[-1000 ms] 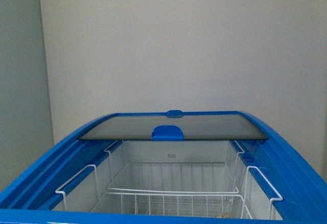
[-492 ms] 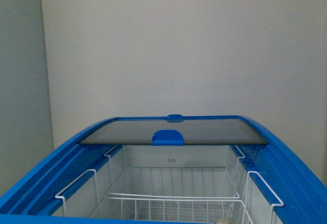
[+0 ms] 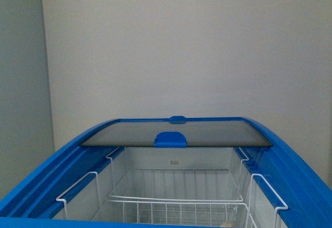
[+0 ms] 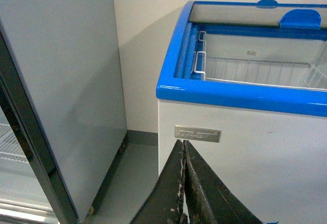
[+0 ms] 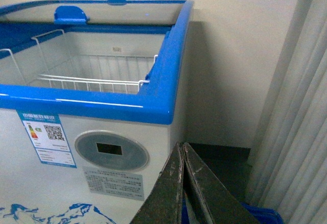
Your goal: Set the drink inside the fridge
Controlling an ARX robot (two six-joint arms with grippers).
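The fridge [image 3: 290, 165] is a white chest freezer with a blue top rim, straight ahead in the front view. Its glass lid [image 3: 176, 133] is slid to the far end, leaving the near part open over white wire baskets [image 3: 176, 203]. The fridge also shows in the left wrist view [image 4: 240, 94] and the right wrist view [image 5: 127, 106]. My left gripper [image 4: 183, 145] is shut and empty, low in front of the fridge's left front corner. My right gripper [image 5: 182, 146] is shut and empty, low by its right front corner. The drink is out of view.
A tall grey upright cooler [image 4: 61, 91] stands left of the fridge, with a floor gap between them. A pale curtain [image 5: 296, 122] hangs to the fridge's right. A blue object [image 5: 263, 215] lies on the floor below it. A plain wall [image 3: 176, 46] rises behind.
The front view has shifted slightly: the fridge's rim and lid sit a little lower in frame than one second ago. Nothing differs over the last half second.
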